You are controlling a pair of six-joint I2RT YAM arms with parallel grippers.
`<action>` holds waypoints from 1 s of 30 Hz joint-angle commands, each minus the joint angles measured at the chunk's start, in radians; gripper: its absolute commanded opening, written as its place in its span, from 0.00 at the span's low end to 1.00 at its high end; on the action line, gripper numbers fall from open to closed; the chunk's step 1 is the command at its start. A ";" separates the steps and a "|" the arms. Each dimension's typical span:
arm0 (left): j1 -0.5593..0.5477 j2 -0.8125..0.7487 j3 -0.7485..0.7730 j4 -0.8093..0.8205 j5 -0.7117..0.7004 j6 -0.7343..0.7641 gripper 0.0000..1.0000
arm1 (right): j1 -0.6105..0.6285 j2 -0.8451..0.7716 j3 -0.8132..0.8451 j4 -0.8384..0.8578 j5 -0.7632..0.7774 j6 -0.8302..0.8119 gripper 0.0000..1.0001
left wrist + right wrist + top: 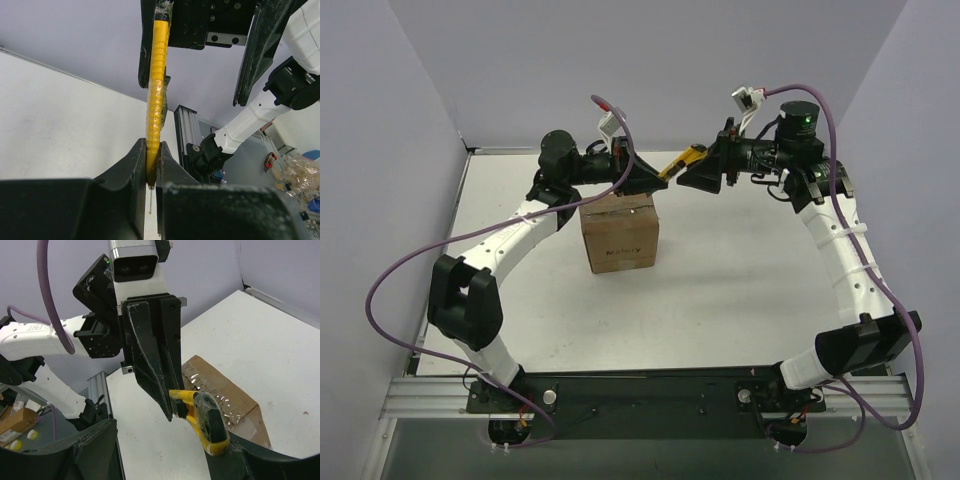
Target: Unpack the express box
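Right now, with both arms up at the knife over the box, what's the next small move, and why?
Probably move the right end effector further over the knife and close its jaws on it. The left end effector is clamped on the knife's yellow handle, while the right one's jaws stand open around the other end, so the handover isn't done yet. The box is taped shut on top.

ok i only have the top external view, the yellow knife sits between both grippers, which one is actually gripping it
Observer: The left wrist view shows the left gripper clamped on one end of the utility knife.
Operator: is the right one gripping too
Observer: No. The right gripper stands open; the knife lies along one finger, the other is well apart.
Operator: is the box top open
Observer: The right wrist view shows the express box with flaps down and glossy tape across them.
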 commanded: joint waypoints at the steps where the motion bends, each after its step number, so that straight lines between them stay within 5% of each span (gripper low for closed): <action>1: -0.005 0.020 0.054 0.103 0.017 -0.077 0.00 | 0.010 0.014 0.022 0.143 -0.044 0.063 0.68; 14: -0.008 0.035 0.064 0.138 0.031 -0.112 0.00 | 0.068 0.066 0.036 0.183 -0.058 0.101 0.59; 23: -0.005 0.058 0.085 0.160 0.037 -0.130 0.00 | 0.077 0.079 0.050 0.186 -0.081 0.101 0.42; 26: -0.003 0.066 0.091 0.160 0.037 -0.130 0.00 | 0.076 0.076 0.044 0.178 -0.086 0.084 0.36; 30: -0.003 0.081 0.104 0.152 0.037 -0.126 0.00 | 0.076 0.074 0.038 0.138 -0.073 0.060 0.05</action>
